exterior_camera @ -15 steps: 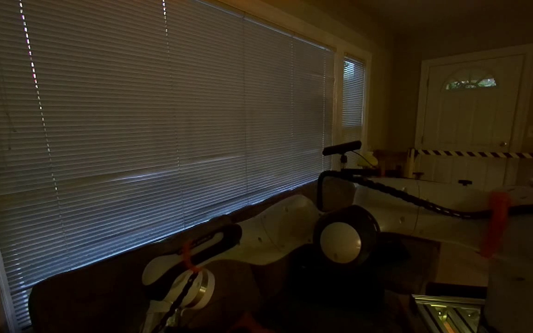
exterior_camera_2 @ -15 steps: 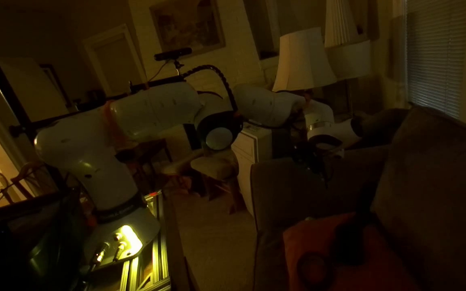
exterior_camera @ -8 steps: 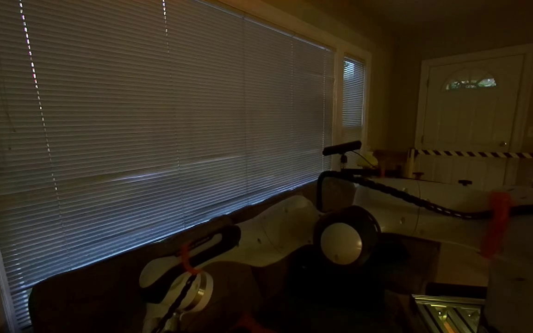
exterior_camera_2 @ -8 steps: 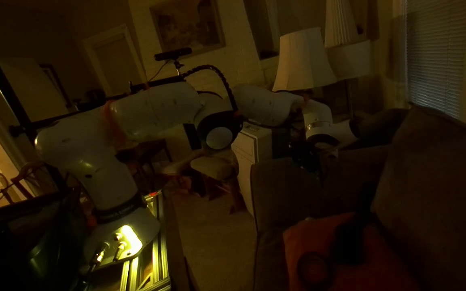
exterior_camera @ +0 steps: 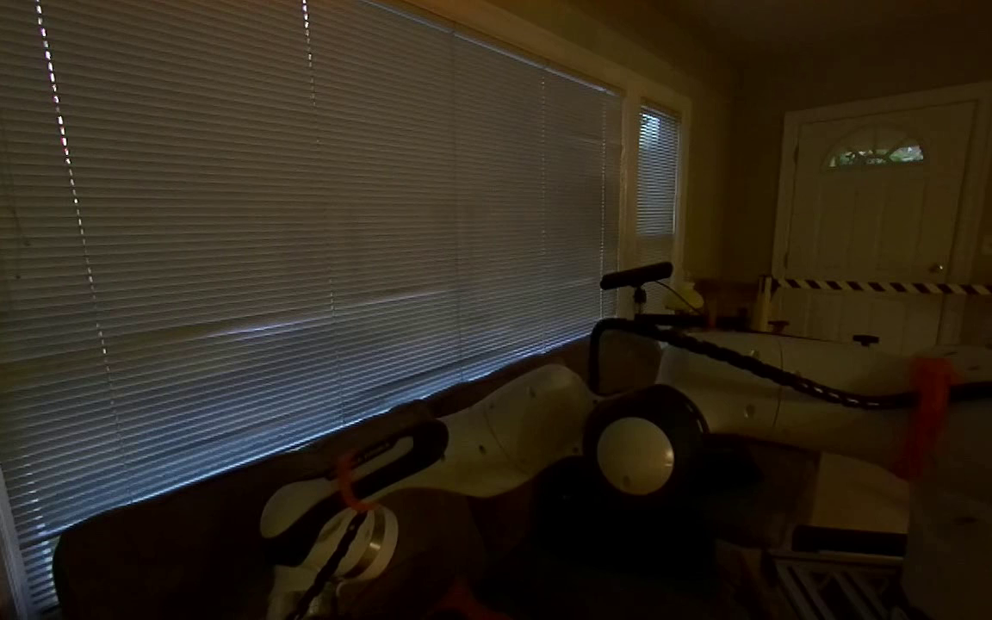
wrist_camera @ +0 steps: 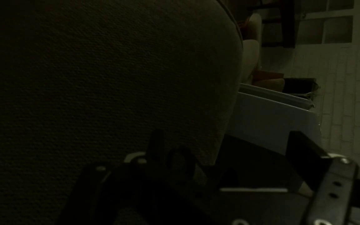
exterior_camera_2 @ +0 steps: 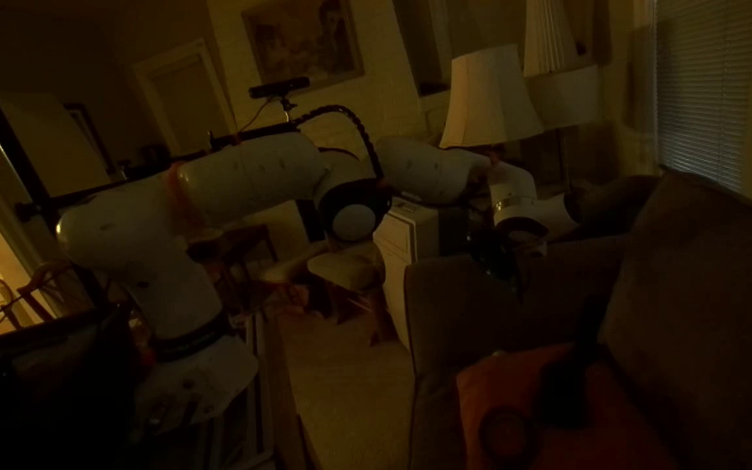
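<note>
In an exterior view, the white arm [exterior_camera: 539, 422] extends in front of a dark sofa [exterior_camera: 169, 551] and lowered blinds [exterior_camera: 315, 232].

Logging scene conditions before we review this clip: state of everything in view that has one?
gripper: open, nothing visibly held
large window blind: lowered, slats look shut
small window blind: lowered
white door: shut
striped tape: stretched across the white door
large lamp: looks unlit
orange cushion: lying on the sofa, dark shapes over it, too dim to identify
</note>
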You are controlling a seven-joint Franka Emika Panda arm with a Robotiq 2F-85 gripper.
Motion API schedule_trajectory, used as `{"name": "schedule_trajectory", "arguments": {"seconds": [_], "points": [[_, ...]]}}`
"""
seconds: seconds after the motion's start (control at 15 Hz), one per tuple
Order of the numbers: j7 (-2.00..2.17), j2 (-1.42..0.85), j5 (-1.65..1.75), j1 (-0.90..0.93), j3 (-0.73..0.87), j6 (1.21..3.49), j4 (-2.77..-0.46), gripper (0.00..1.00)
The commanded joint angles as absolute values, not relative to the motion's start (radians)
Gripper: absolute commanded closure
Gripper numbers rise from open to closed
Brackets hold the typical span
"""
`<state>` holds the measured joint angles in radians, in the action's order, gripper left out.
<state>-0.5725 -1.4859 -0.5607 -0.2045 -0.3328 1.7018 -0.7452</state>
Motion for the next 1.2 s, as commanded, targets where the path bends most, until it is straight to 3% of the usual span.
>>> {"name": "schedule_trajectory", "arguments": {"seconds": [0.0,0.4,1.13], "points": [[-0.557,-1.486,-0.570,-0.201,-0.306,1.738,-0.753,0.00],[-0.558,-1.486,-0.572,-0.191,-0.305,1.832,-0.739,0.00],[-0.615,-1.484,-0.560,-0.197,-0.327,1.781,-0.739,0.00]]}}
